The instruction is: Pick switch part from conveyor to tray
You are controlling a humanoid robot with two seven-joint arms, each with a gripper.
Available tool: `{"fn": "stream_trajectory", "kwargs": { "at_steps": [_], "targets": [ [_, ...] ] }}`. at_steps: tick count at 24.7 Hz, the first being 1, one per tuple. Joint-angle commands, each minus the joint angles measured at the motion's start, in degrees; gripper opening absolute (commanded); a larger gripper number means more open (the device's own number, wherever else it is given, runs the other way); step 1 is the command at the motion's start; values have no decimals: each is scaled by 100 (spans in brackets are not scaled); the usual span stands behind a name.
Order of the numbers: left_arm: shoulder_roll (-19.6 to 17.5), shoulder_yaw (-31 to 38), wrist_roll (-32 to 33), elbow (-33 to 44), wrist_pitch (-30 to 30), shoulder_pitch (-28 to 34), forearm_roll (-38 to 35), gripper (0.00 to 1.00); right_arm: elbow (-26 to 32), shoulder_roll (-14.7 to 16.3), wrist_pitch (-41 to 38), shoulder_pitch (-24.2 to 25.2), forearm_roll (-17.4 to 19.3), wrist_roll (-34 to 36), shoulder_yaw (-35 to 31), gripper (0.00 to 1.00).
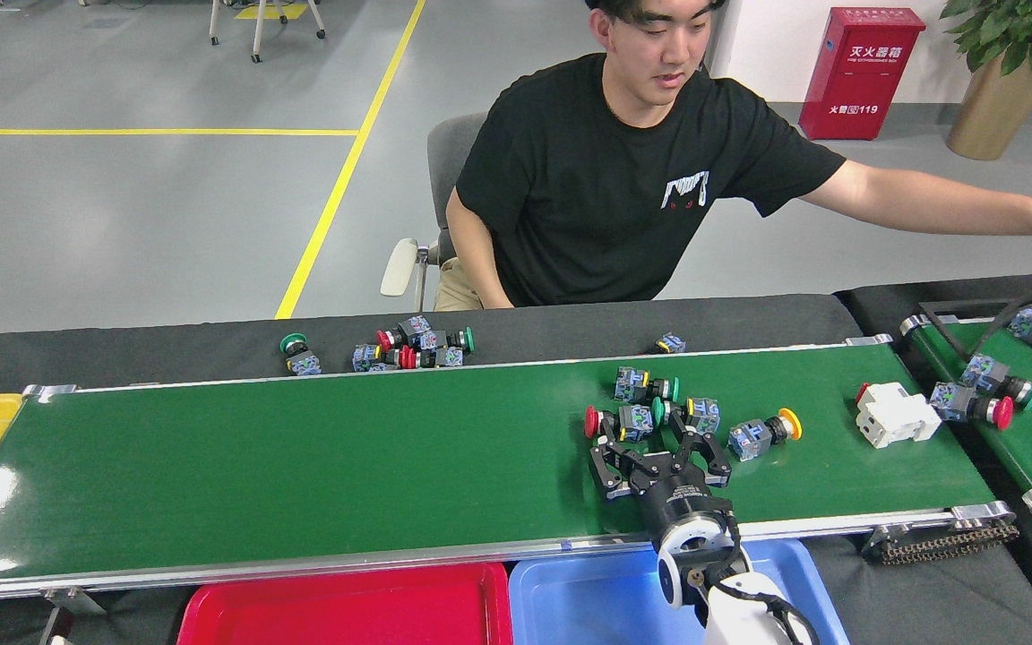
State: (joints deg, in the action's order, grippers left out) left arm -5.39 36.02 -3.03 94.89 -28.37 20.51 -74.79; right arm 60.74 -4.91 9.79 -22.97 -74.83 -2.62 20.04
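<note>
One arm reaches up from the lower edge, its black pincer (646,430) spread wide around a red-capped switch (619,422) on the smooth green conveyor (346,466). Beyond its fingertips lie two green-capped switches; to its right, a yellow-capped one (762,434) and a white plastic block (894,415). Behind it sits a glossy blue tray (588,600).

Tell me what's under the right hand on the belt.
The right hand is open, its fingers straddling a red-capped switch part on the conveyor. Whether the pads touch the part is hidden.
</note>
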Motion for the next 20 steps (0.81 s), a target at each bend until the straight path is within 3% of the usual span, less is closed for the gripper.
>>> {"fn": "stream_trajectory", "kwargs": {
  "at_steps": [1,2,3,5,6,8,15,20],
  "targets": [
    [-50,10,-22,56,-11,-29,8,100,-203,-116,-38,-208,-5,33,-9,92],
    [-50,1,-22,56,-11,-38,8,100,-299,-186,-38,-261,-5,42,-9,88],
    [-50,10,-22,48,-20,-47,8,100,-334,-213,-47,-270,-14,51,0,74],
    [-50,10,-22,39,-20,-56,8,100,-343,-195,-205,-270,-14,60,26,32],
    [-58,10,-22,39,-20,-56,8,100,-343,-186,-380,-270,-14,60,53,21],
    [-58,10,-22,39,-20,-64,8,100,-334,-169,-592,-261,-14,68,62,10],
    [-58,10,-22,39,-20,-56,8,100,-45,-160,-882,-138,-5,191,88,4],
    [-58,19,-22,39,-11,-47,8,100,1010,-90,-1682,460,-5,191,396,4]
  ]
}}
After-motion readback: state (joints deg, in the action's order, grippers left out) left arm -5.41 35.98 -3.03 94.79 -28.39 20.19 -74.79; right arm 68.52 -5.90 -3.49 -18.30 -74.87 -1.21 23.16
